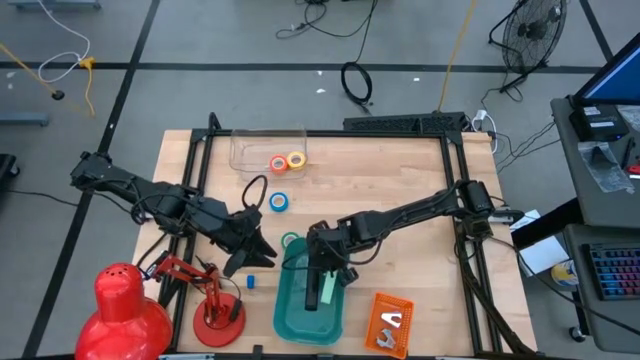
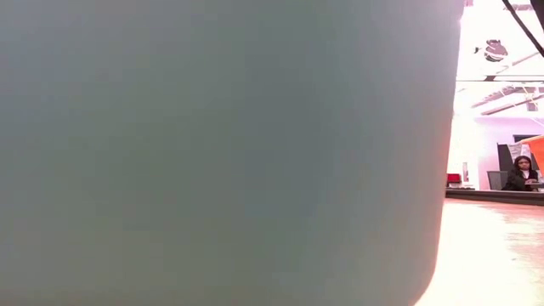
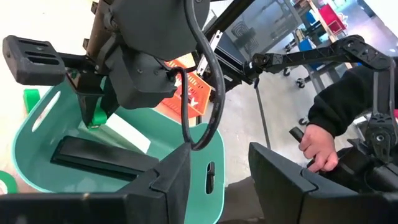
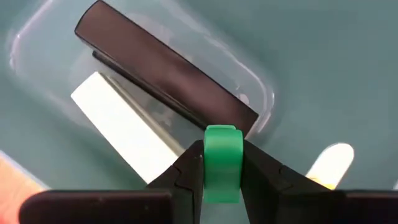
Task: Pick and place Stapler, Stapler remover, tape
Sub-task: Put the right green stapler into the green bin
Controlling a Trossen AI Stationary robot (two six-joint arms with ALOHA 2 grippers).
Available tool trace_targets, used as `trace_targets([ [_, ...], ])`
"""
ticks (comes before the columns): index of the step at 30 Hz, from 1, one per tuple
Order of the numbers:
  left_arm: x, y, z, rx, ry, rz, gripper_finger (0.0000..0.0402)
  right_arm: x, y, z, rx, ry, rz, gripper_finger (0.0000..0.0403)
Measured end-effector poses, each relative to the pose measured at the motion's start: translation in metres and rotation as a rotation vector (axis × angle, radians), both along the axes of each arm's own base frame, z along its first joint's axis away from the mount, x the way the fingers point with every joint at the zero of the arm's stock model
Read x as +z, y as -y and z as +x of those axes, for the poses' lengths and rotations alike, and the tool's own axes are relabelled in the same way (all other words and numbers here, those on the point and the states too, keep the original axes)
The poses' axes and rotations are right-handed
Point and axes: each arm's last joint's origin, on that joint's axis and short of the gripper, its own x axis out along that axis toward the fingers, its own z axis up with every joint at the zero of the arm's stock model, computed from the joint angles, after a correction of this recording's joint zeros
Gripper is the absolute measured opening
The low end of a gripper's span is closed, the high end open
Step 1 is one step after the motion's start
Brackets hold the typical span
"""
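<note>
Directly over the teal basket (image 1: 290, 318) at six o'clock on the wooden surface (image 1: 400, 180), we see the green tape (image 4: 222, 163) pinched by the right end effector (image 4: 222, 180), above the black stapler (image 4: 165, 71). Left end effector (image 1: 250, 250), fingers parted, waits at nine o'clock. Beyond, a person (image 2: 520, 170) sits.

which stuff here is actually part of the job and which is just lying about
Part of the job:
- green tape roll, held in the right gripper over the teal bin
- black stapler, already in the bin
- orange tape roll and yellow tape roll in the clear container
- blue tape roll on the table
- left gripper, waiting beside the bin

Lying about:
- red desk lamp
- orange tray
</note>
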Motion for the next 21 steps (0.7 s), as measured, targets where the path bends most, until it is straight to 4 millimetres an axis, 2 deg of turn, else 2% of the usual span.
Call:
trace_targets([
  [5,0.0,0.0,0.0,0.017,0.0,0.001,0.0163,-0.007,-0.003,-0.003,0.051,-0.042,-0.027,0.007],
  [12,0.0,0.0,0.0,0.023,-0.002,-0.003,0.0163,-0.019,-0.02,-0.005,0.153,-0.067,-0.065,0.007],
  [16,0.0,0.0,0.0,0.027,-0.001,-0.002,0.0163,-0.027,-0.025,-0.001,0.149,-0.06,-0.064,0.007],
  [21,0.0,0.0,0.0,0.027,-0.001,-0.002,0.0163,-0.022,-0.026,0.005,0.1,0.011,-0.056,0.007],
])
